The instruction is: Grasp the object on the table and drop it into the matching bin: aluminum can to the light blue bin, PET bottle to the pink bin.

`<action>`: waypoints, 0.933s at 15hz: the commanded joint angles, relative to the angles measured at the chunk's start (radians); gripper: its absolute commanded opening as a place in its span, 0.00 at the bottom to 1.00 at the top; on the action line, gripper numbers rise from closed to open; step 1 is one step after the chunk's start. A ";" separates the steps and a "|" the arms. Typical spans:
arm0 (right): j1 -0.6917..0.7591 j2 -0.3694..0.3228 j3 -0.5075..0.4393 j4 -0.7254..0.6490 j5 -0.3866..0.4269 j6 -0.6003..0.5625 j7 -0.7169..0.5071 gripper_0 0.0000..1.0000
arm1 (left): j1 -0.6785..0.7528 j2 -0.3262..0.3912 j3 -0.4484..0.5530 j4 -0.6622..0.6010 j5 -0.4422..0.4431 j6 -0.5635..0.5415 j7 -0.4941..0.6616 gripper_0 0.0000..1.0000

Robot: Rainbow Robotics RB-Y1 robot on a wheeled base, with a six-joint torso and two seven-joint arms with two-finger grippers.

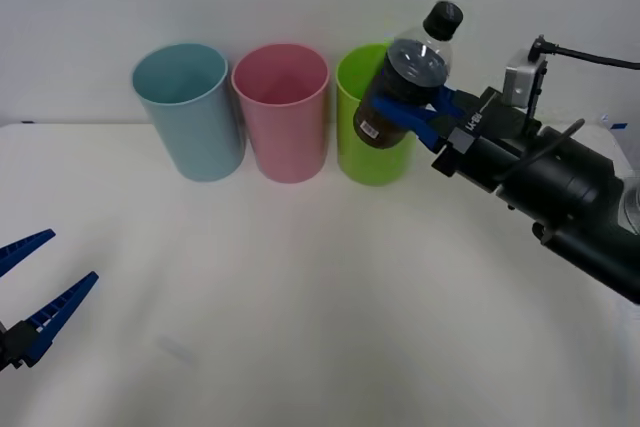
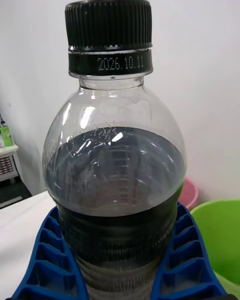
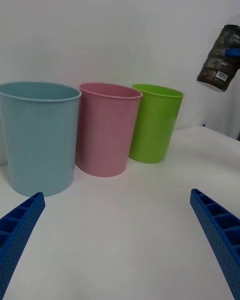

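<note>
Front view: the right gripper (image 1: pixel 425 107), with blue ribbed fingers on a black arm, pinches a small clear plastic PET bottle (image 1: pixel 405 82) with a black screw cap and dark lower body. The bottle is held in the air, tilted with its cap up and toward the robot's right, and appears in front of the upper rim of a tall round lime green plastic bin (image 1: pixel 372 147). The tall round pink plastic bin (image 1: pixel 282 112) stands just to the left of the green one; the tall round light blue plastic bin (image 1: pixel 188 112) stands left of that. All three rest on the wide white table (image 1: pixel 300 297). The pink bin therefore lies to the bottle's left, past the green bin. The left gripper (image 1: pixel 35 292) hangs low at the near left with its fingers spread, holding nothing.

Right wrist view: the bottle stands between the two blue fingers (image 2: pixel 185 260), which press its dark body.

Left wrist view: the bottle hangs above and to the right of the green bin.
</note>
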 commanded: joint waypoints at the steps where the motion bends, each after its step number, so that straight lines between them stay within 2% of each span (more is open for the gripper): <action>1: -0.121 0.044 0.019 0.119 0.025 -0.001 0.000 0.00 | 0.000 0.000 0.000 0.000 0.000 0.000 0.000 1.00; 8: -0.393 0.196 0.020 0.448 0.114 0.016 0.014 0.00 | 0.000 0.000 0.000 0.000 0.000 0.000 0.000 1.00; 14: -0.560 0.333 0.022 0.670 0.185 0.146 0.035 0.00 | 0.000 0.000 0.000 0.000 0.000 0.000 0.000 1.00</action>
